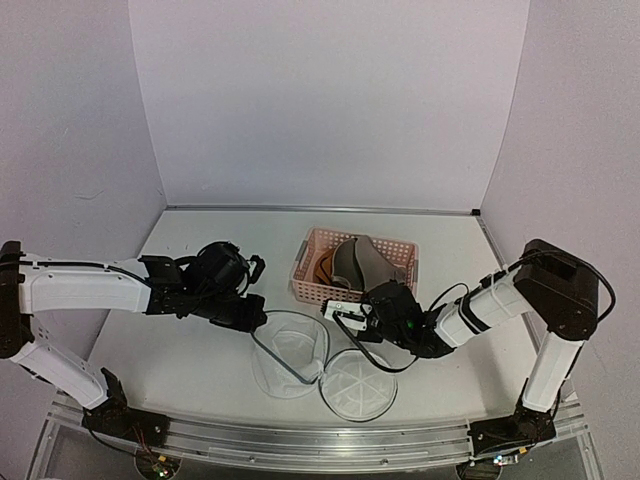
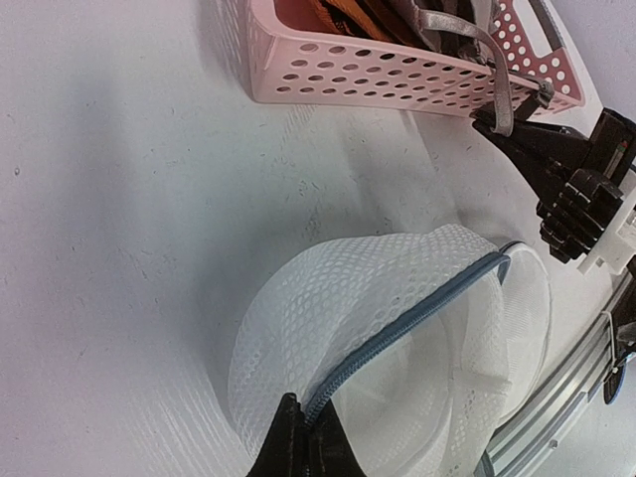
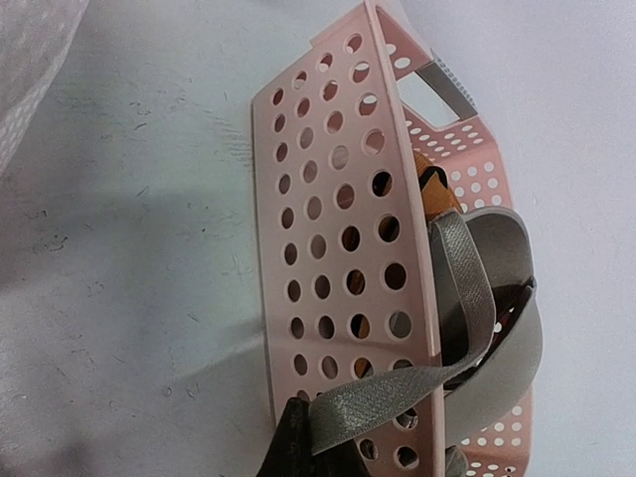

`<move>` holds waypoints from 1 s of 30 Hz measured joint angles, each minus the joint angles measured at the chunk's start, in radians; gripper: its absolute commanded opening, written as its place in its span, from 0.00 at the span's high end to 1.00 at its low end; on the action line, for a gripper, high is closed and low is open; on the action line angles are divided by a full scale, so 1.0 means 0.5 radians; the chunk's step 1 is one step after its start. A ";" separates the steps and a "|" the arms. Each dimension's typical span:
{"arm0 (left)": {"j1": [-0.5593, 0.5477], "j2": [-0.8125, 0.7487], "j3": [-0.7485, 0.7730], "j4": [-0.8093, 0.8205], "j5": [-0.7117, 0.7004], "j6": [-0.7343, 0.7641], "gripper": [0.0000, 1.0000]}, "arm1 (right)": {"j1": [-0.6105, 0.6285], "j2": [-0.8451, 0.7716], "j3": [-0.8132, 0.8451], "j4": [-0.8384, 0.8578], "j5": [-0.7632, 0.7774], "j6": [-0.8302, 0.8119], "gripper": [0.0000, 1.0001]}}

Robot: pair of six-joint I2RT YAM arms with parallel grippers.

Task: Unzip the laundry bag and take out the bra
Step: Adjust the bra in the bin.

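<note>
The white mesh laundry bag [image 1: 290, 352] lies on the table with its mouth unzipped, and its round ribbed lid [image 1: 357, 386] lies flat beside it. My left gripper [image 2: 306, 429] is shut on the bag's grey-blue zip rim [image 2: 417, 313]. The grey-taupe bra [image 1: 357, 262] sits in the pink basket [image 1: 312, 290], an orange item beside it. One grey strap [image 3: 422, 390] hangs over the basket's near wall. My right gripper [image 3: 318, 439] is shut on that strap just outside the wall.
The pink perforated basket [image 3: 328, 248] stands at the back centre of the table, just behind both grippers. The right gripper [image 2: 522, 139] shows close to the bag in the left wrist view. A metal rail [image 1: 300, 435] runs along the near edge.
</note>
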 measured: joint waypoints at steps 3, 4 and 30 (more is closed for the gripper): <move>0.000 0.000 0.000 -0.002 0.000 0.000 1.00 | 0.006 -0.014 0.000 -0.018 0.001 0.003 1.00; 0.000 0.000 0.000 -0.002 0.000 0.000 1.00 | 0.008 -0.036 0.000 -0.044 -0.002 0.008 1.00; 0.000 -0.063 -0.001 -0.011 0.001 0.000 1.00 | -0.448 0.039 1.112 -1.097 -0.138 0.182 0.89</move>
